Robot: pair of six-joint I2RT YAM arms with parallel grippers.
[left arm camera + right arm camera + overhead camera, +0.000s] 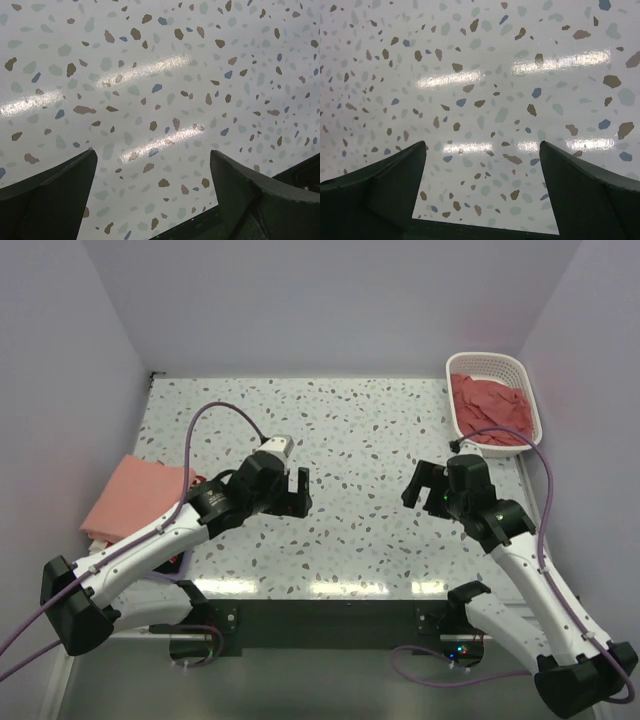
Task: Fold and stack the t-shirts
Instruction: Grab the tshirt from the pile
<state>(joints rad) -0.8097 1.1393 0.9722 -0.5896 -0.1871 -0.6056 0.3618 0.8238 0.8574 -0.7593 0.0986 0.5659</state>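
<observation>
Top external view: furthest left, well out to the left of the left gripper [296, 492] and partly behind that arm, a salmon-pink t-shirt [135, 495] lies as a flat folded rectangle at the table's left edge. Its surface is smooth, with a thicker layered edge along its near side. The left gripper hangs over the bare speckled table [360, 430], jaws spread wide and holding nothing. In the left wrist view only terrazzo shows between its two dark fingers [55, 182]. Across a stretch of bare tabletop, the right gripper [422, 483] faces it, likewise spread apart with nothing in it. The right wrist view shows plain tabletop between its fingers [590, 185]. Beyond and to the right of the right gripper, at the far right corner, stands a white lattice basket [488, 360]. In it lie brick-red t-shirts [490, 405], crumpled and unfolded, heaped in soft creases and reaching the basket's near rim.
</observation>
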